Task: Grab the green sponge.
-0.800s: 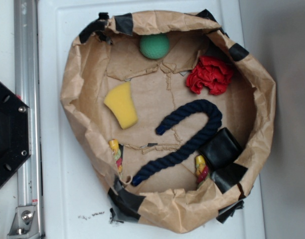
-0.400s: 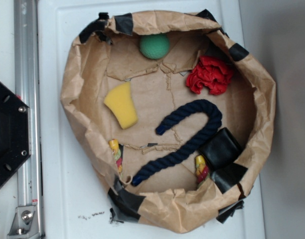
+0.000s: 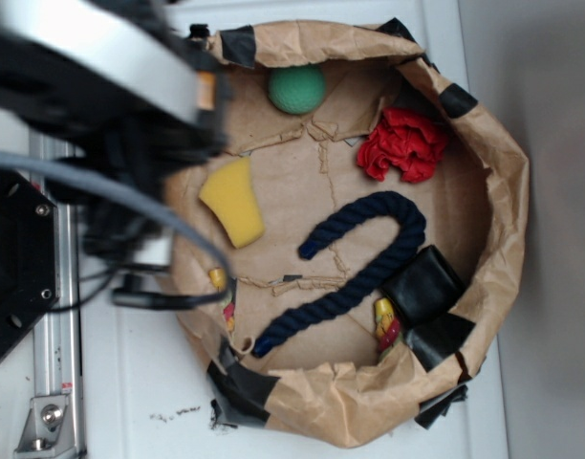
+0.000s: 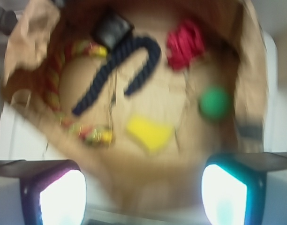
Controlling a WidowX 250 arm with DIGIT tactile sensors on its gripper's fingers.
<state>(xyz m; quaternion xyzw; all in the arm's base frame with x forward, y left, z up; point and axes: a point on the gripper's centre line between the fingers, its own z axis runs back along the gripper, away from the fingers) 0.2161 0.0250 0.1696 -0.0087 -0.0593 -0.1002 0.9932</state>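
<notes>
We look down on a brown paper bag (image 3: 508, 191) rolled open into a shallow basin, with black tape along its rim, lying on a white surface (image 3: 130, 382). The green sponge (image 3: 296, 89), a round ball-like piece, sits at the far edge of the basin, just inside the rim; in the wrist view it shows as a green blob (image 4: 215, 103) to the right of centre. Nothing touches it.

A yellow sponge wedge (image 3: 234, 202) lies left of centre. A dark blue rope (image 3: 359, 258) curves like a hook across the middle, its bend near a black block (image 3: 423, 284) at the right. A crumpled red cloth (image 3: 403, 143) rests toward the far right, well apart from the green sponge.

The robot arm (image 3: 111, 105) enters blurred from the upper left, covering the bag's left rim, with cables trailing below it. In the wrist view, the gripper (image 4: 143, 197) shows two fingers (image 4: 59, 194) at the bottom corners, spread wide with nothing between them, above the near rim of the bag. The wrist view is heavily blurred.
</notes>
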